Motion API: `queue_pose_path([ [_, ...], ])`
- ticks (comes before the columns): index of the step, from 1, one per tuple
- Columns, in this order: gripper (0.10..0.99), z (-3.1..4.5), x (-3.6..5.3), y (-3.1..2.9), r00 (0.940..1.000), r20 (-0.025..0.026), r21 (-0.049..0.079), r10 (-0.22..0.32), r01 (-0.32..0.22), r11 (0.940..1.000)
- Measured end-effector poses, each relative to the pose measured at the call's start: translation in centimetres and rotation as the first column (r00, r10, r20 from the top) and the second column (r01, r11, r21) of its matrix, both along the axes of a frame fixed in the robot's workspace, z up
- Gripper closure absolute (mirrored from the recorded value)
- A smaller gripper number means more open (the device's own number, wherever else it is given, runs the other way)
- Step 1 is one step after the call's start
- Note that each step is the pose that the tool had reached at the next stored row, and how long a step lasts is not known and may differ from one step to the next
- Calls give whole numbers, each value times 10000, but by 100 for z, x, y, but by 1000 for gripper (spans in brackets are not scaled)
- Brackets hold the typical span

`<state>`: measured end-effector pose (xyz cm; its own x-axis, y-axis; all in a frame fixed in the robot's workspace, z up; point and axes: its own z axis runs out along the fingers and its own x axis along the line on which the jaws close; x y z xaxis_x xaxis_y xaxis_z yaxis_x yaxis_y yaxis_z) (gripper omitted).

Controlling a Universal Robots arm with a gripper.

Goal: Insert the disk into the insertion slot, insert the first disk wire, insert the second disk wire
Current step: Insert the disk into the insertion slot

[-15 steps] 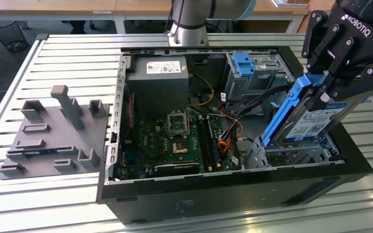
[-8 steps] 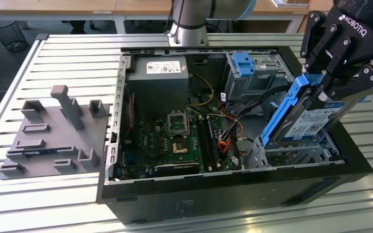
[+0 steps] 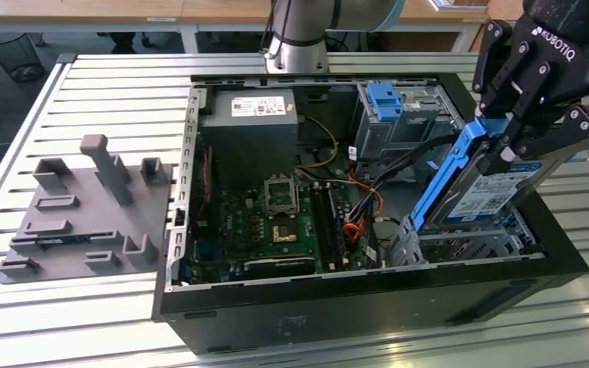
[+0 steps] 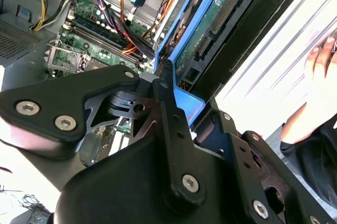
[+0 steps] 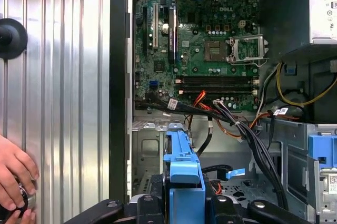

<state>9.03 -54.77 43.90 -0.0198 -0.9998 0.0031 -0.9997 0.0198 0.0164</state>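
Exterior view: we saw the gripper (image 3: 509, 149) clamped on the upper end of the disk (image 3: 484, 198), which hung tilted beneath it. Its lower edge sat at the insertion slot (image 3: 468, 245), on the exterior view's right. First wrist view added a person's hand (image 5: 15, 179) on the slatted table (image 5: 63, 76) beside the computer case (image 5: 118, 76).

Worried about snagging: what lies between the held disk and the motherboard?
Loose black and orange cables, in the exterior view, run between the tilted disk and the motherboard.
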Motion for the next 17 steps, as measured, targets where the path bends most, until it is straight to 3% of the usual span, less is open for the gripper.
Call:
queue_pose_path([
  [17, 722, -78, 0, 0, 10000, 3, 7, 0, 0, 10000],
])
